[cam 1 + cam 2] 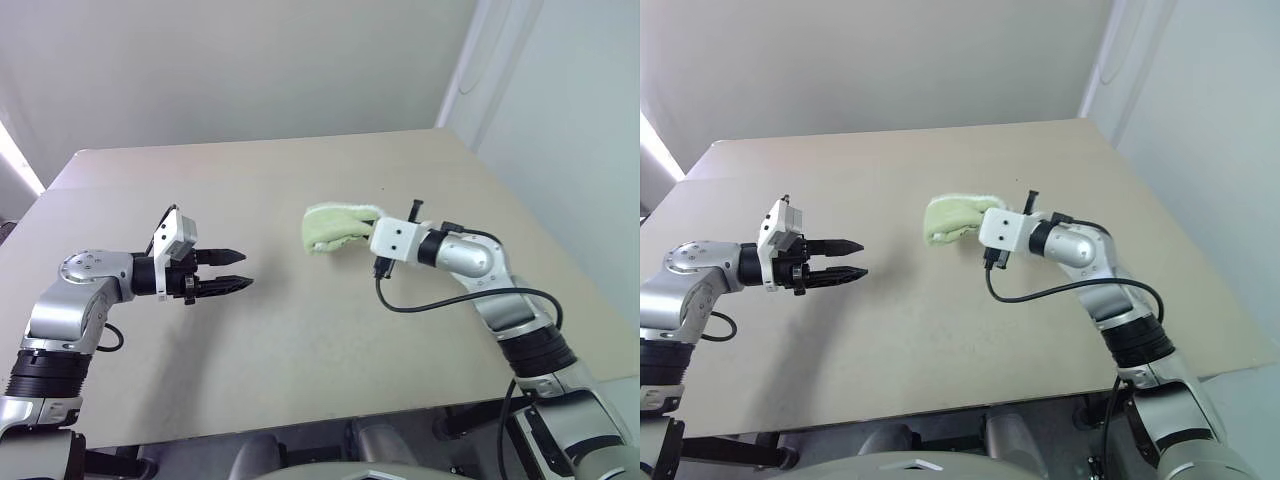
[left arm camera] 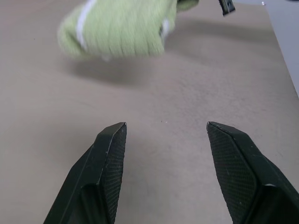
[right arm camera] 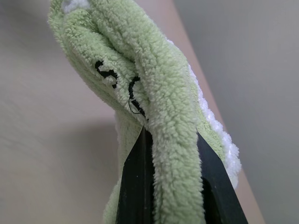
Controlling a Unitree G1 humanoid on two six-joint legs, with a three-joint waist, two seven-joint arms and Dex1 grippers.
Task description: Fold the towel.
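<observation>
A plain beige bench (image 1: 300, 340) met white walls; the right hand (image 3: 169, 154) clamped the towel (image 1: 335, 226), its dark logo (image 3: 117, 84) unreadable; the left hand (image 1: 232, 271) stood apart.

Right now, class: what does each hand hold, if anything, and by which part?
The right hand pinches a bunched fold of the towel, lifted off the table. The left hand is open and holds nothing.

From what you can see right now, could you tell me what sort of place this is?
Probably a bare test room: a plain beige table, blank pale walls, and only a towel.
</observation>
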